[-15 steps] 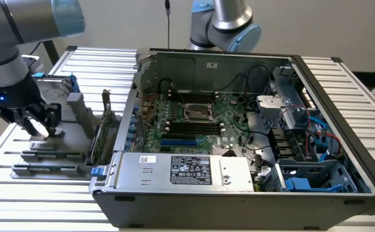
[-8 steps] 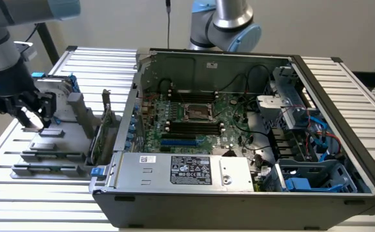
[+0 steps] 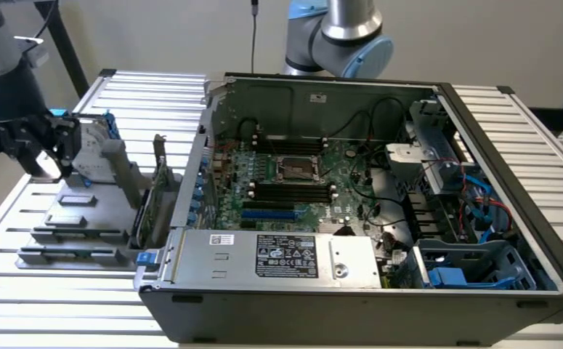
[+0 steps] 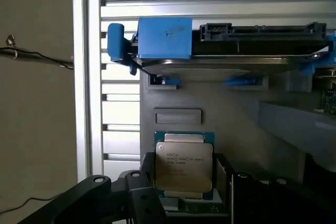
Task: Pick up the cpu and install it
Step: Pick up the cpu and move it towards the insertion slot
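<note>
Though the socket (image 3: 294, 169) sits in the middle of the board inside the open computer case (image 3: 359, 320), the chip (image 4: 184, 167) is well apart from it, over the grey tray (image 3: 107, 211) by the table's (image 3: 513, 131) edge at the exterior view's left; the claw (image 3: 46, 166) appears clenched on its two opposite sides, metal face toward the wrist camera; the hard drive (image 4: 231, 61) stands just beyond.

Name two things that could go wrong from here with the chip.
1. The chip sits right at the tool, near the hard drive on the tray; an off-centre grip might tilt or drop it.
2. The socket lies deep in the open case among cables; the arm might snag one or seat the chip crooked.
</note>
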`<action>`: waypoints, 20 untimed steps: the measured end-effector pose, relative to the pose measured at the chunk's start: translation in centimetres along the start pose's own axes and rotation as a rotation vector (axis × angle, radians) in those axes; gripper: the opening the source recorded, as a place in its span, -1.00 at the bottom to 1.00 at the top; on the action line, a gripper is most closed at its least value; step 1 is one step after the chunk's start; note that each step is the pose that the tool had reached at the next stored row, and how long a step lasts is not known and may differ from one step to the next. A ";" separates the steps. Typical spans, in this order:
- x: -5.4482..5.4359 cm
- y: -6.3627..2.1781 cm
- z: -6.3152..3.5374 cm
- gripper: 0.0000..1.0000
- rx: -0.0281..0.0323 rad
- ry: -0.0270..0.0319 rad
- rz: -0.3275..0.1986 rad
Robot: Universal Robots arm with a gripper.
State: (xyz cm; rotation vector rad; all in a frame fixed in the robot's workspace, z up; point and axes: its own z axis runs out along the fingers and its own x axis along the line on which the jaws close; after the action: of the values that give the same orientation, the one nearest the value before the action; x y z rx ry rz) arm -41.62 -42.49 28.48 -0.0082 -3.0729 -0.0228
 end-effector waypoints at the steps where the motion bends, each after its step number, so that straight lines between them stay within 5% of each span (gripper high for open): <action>1: -0.2 0.01 -0.45 0.08 -0.0001 -0.0002 -0.001; 11: -2.1 0.09 -5.15 0.08 -0.0001 0.0000 -0.006; 20: -5.1 0.17 -9.45 0.08 -0.0015 0.0019 -0.008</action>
State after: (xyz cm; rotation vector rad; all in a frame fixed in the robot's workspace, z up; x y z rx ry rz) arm -35.93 -42.49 37.56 0.0039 -3.0710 -0.0256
